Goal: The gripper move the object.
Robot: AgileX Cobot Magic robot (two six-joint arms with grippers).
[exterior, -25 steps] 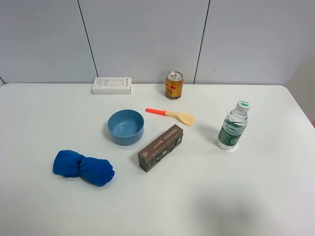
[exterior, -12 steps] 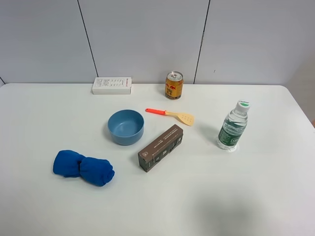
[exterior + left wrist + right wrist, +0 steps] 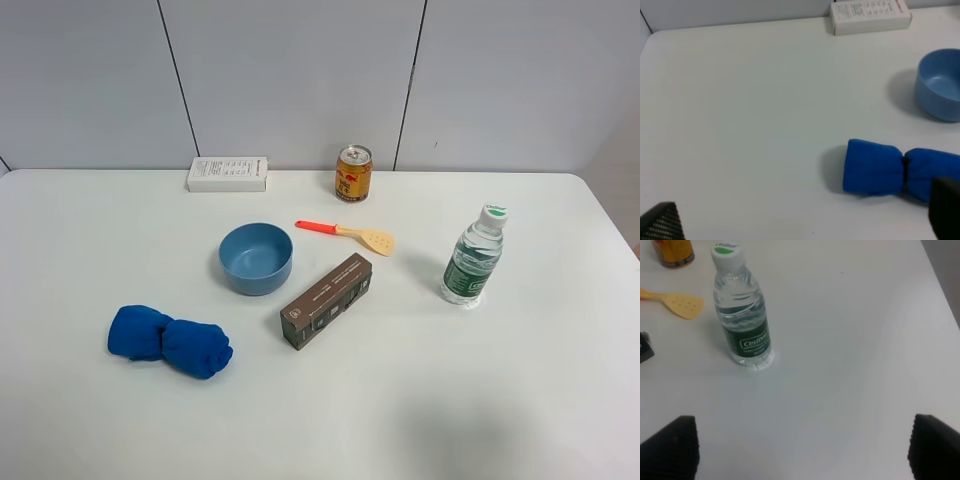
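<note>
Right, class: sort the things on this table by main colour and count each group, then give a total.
Blue: 2, cloth and bowl
White: 1, box
Brown: 1, box
Gold: 1, can
Clear: 1, bottle
Tan with red handle: 1, spatula
Total: 7

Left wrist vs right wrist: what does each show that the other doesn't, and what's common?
Left wrist only: the blue rolled cloth, the blue bowl and the white box. Right wrist only: the water bottle, upright, the yellow spatula head, the can and a corner of the dark box. Shared: the white table, and black jaw tips at the frame edges, set wide apart, holding nothing.
</note>
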